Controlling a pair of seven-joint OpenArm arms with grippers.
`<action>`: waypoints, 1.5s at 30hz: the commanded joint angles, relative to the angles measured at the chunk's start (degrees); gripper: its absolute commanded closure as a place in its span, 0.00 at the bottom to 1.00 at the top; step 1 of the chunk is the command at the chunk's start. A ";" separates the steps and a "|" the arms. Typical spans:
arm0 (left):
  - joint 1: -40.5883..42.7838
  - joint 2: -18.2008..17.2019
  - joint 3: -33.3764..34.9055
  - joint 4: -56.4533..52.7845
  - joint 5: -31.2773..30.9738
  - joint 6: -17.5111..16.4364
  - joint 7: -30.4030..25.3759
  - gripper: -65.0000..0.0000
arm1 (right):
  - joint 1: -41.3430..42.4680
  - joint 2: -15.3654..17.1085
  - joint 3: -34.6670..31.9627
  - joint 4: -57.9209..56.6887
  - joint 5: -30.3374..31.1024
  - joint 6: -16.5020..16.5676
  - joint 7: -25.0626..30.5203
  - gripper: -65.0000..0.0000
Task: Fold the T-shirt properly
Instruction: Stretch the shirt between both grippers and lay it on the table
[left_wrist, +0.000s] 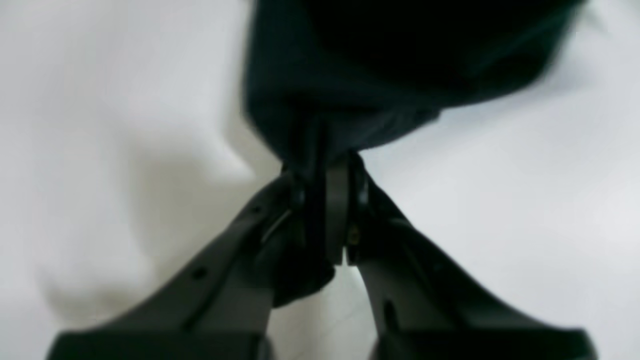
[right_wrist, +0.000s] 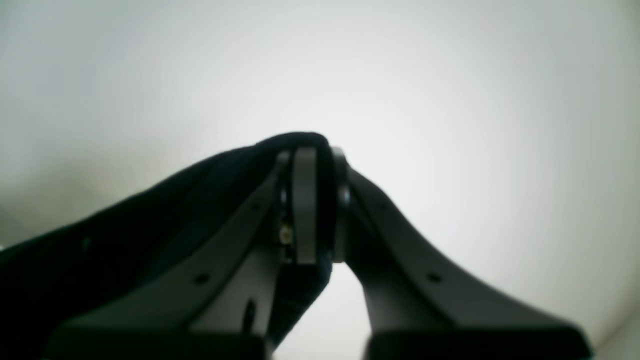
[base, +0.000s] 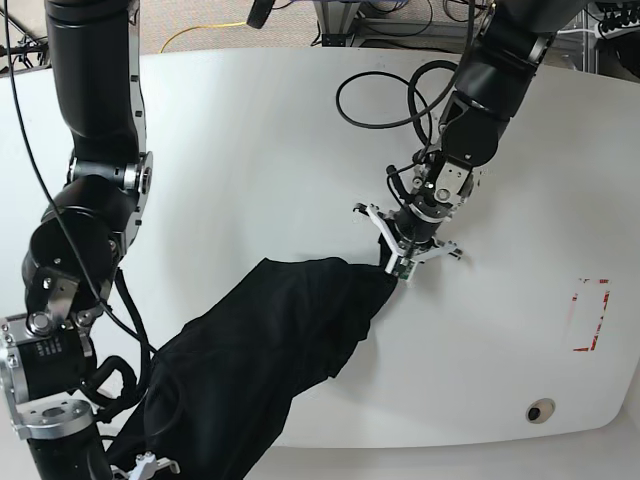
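Note:
The black T-shirt (base: 270, 350) is held up in a long diagonal band over the white table (base: 250, 150), from the lower left up to the middle. My left gripper (base: 396, 266) is shut on its upper end. In the left wrist view, the left gripper (left_wrist: 327, 172) pinches a gathered tip of the T-shirt (left_wrist: 375, 75), which spreads away above the fingers. At the bottom left edge, my right gripper (base: 150, 466) is partly out of view. In the right wrist view, the right gripper (right_wrist: 320, 150) is shut on a fold of the T-shirt (right_wrist: 125, 240) that drapes off to the left.
Black cables (base: 385, 100) loop in the air beside the left arm. A red-outlined rectangle (base: 590, 315) is marked near the right edge, and a small dark round fitting (base: 540, 410) sits near the front right edge. The right arm's column (base: 90, 200) stands at the left.

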 joint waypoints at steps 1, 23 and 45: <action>0.21 -1.22 -3.56 5.69 0.31 0.69 0.57 1.00 | 2.26 0.49 0.32 -1.17 -0.04 -1.15 1.10 1.00; 4.96 -12.30 -31.70 34.00 0.13 0.43 15.17 0.99 | 9.38 0.58 12.45 -28.86 0.22 -1.15 1.28 1.00; -7.70 -15.11 -43.92 37.17 0.57 -15.66 28.00 0.99 | 9.73 -0.74 27.48 -46.18 0.22 -0.89 -1.88 1.00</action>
